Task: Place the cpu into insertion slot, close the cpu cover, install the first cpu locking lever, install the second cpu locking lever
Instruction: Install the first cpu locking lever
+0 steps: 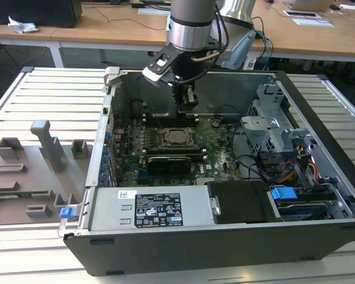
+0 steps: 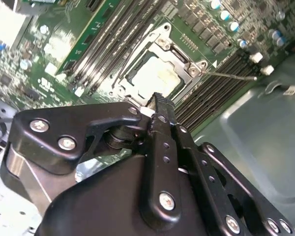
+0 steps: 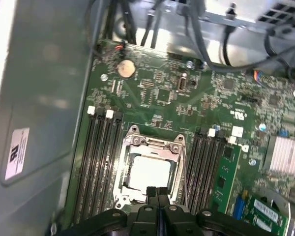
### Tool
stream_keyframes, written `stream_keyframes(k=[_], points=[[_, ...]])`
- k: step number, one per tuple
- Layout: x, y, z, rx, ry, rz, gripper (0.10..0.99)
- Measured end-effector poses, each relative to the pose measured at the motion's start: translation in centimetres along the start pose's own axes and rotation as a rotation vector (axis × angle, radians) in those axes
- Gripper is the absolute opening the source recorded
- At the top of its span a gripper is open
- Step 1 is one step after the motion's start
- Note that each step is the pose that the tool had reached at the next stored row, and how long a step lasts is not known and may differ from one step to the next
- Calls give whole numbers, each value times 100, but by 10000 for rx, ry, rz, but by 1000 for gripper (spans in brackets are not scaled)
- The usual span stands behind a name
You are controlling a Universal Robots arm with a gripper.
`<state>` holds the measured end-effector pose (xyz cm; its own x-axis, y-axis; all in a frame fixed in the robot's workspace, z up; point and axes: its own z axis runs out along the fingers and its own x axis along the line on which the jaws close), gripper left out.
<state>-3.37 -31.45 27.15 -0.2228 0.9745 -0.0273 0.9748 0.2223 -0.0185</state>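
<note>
Gripper [image 3: 156,191] inspected in both wrist views: its 2 fingers are pressed together tip to tip with nothing between them, so it carries no part. In the exterior view the arm reaches down into the open computer case [image 1: 319,118], and the gripper hangs just above the green circuit board [image 3: 157,93], near one edge of the insertion slot [image 3: 119,199]. Cpu [image 3: 148,173] lies flat and square inside the slot, its pale metal top facing up, flanked on 2 sides by the long black memory slots [image 3: 101,157]. Cpu cover [image 3: 125,167] appears to be folded down over the chip, with the chip's top showing through the central cut-out. On that evidence, steps 1 and 2 are judged complete. In the second wrist view, 1 thin silver locking lever [image 2: 231,76] juts away from the corner of the slot over the neighbouring memory slots, apart from the frame rather than tucked against it; it is judged not yet latched. The condition of the other lever cannot be determined from these views. Both lever steps are therefore recorded as outstanding or unconfirmed.
</note>
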Motion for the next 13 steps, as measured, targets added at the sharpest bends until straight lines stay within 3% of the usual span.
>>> stream_keyframes(k=[7,13], points=[[0,0,1,-60,-39,-2145,106],[0,0,0,-100,-67,-3644,106]])
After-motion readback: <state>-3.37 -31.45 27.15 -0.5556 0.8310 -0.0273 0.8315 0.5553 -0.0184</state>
